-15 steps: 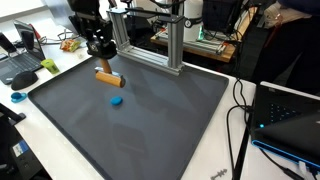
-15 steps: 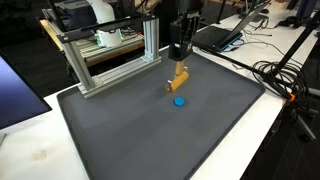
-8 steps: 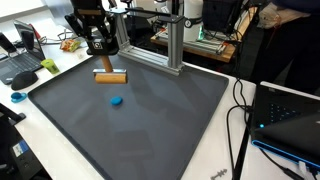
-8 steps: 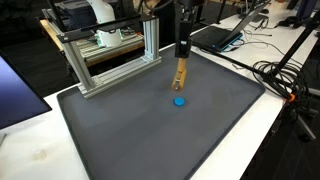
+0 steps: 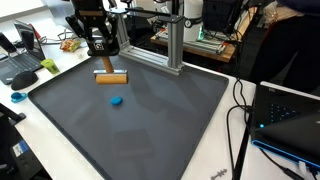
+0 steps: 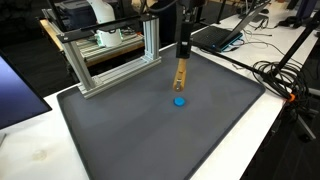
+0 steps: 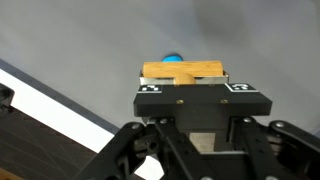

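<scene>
Gripping long tan wooden roller (image 5: 111, 77) in black pincer (image 5: 103, 66); smooth, plain surface; near small blue round disc (image 5: 117, 100) on dark grey mat (image 5: 160, 125).

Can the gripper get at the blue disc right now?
To reach it, probably yes: the disc lies alone on the mat, with nothing between it and the gripper. To grasp it, no: the jaws are shut on the roller.

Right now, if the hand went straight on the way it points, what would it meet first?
The wooden roller in the hand would touch the blue disc first; depth is unclear.
</scene>
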Action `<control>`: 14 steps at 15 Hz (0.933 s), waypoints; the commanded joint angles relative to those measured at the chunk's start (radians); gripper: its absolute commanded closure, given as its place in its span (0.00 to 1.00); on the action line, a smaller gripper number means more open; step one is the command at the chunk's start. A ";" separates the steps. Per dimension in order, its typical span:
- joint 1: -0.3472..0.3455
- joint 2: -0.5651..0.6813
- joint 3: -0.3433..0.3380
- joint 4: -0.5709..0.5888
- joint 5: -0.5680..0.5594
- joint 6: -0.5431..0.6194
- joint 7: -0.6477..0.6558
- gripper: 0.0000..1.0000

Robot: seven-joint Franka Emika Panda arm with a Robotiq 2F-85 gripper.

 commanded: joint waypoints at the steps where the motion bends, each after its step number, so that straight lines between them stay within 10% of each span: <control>1: -0.026 0.022 0.025 0.016 0.020 -0.001 -0.067 0.78; 14: -0.080 0.194 0.057 0.069 0.014 0.143 -0.430 0.78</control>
